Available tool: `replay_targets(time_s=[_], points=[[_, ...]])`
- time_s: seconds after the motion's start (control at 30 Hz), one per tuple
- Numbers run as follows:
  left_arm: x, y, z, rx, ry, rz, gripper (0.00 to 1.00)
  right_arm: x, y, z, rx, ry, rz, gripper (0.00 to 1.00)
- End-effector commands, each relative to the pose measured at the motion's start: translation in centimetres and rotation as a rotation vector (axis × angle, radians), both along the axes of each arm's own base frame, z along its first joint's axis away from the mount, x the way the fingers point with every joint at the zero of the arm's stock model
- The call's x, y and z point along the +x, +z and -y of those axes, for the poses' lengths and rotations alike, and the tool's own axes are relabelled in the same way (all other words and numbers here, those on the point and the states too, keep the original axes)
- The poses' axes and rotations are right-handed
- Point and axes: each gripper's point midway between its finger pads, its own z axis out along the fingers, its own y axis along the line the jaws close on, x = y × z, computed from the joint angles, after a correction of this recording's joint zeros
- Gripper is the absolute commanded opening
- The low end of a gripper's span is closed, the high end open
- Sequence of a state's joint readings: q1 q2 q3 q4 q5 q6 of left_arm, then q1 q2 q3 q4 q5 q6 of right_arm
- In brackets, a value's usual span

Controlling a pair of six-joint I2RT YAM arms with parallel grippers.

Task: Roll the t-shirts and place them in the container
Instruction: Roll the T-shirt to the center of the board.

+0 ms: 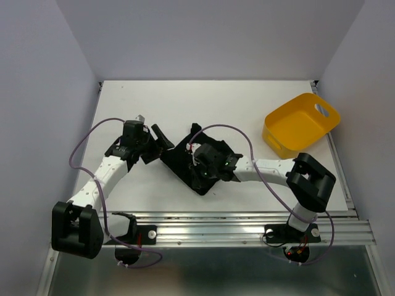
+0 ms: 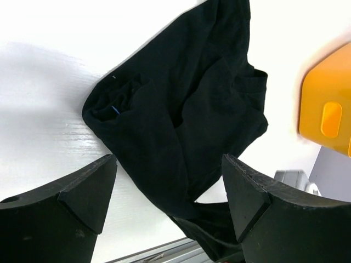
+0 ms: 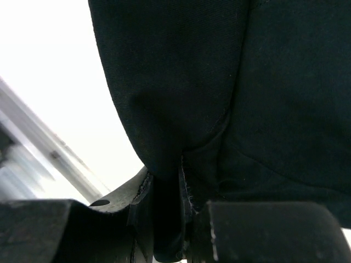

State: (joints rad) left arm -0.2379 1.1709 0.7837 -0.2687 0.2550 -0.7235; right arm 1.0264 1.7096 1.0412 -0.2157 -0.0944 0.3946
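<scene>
At table centre, the t-shirt (image 1: 180, 161) lies bunched in a soft, matte cotton heap. The right gripper (image 3: 175, 211) pinches a seamed fold. At the shirt's 9 o'clock, the left gripper (image 2: 169, 164) gapes wide, holding nothing. This looks like the spreading step: rolling calls for flat cloth first. A glossy yellow tub (image 1: 281, 140) sits at 2 o'clock.

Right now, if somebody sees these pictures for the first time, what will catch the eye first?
The crumpled black t-shirt in the middle of the white table stands out most, with the right gripper shut on a fold of it. The left gripper is open just to its left, holding nothing. The bright yellow tub sits empty at the far right of the table.
</scene>
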Motion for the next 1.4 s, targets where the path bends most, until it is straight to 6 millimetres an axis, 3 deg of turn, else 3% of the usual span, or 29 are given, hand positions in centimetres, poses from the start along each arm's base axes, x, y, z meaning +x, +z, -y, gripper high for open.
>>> replay_targets(time_s=[0.0, 0.13, 0.23, 0.27, 0.33, 0.43, 0.47, 0.53, 0.7, 1.37], points=[[0.2, 2.4, 0.0, 0.004, -0.034, 0.07, 0.87, -0.9, 3.9, -2.3, 0.207, 0.057, -0.148, 0.01], [-0.4, 2.3, -0.1, 0.011, -0.044, 0.073, 0.83, -0.5, 4.1, -2.0, 0.294, 0.046, -0.266, 0.01], [-1.1, 2.2, -0.1, 0.01, -0.062, 0.084, 0.71, -0.4, 4.3, -1.6, 0.363, 0.037, -0.366, 0.01], [-1.4, 2.1, -0.2, 0.009, -0.068, 0.085, 0.64, -0.3, 5.1, -2.0, 0.42, 0.056, -0.39, 0.01], [-1.7, 1.8, -0.1, 0.012, -0.076, 0.082, 0.54, 0.1, 4.7, -1.7, 0.444, 0.044, -0.433, 0.01], [-2.3, 1.2, 0.1, 0.003, -0.104, 0.073, 0.27, -0.1, 4.9, -1.5, 0.5, 0.068, -0.494, 0.01], [-2.4, 1.0, 0.2, 0.001, -0.11, 0.069, 0.1, -0.4, 4.8, -1.5, 0.503, 0.075, -0.51, 0.01], [-2.5, 0.6, 0.3, 0.001, -0.122, 0.065, 0.0, -0.4, 4.8, -1.3, 0.516, 0.076, -0.537, 0.01], [-2.9, -1.3, 0.7, -0.01, -0.153, 0.029, 0.0, 0.0, 4.1, -0.5, 0.542, 0.086, -0.608, 0.01], [-0.1, -5.3, 1.3, 0.022, -0.153, -0.022, 0.0, 1.0, 1.6, 1.1, 0.548, 0.089, -0.707, 0.01]])
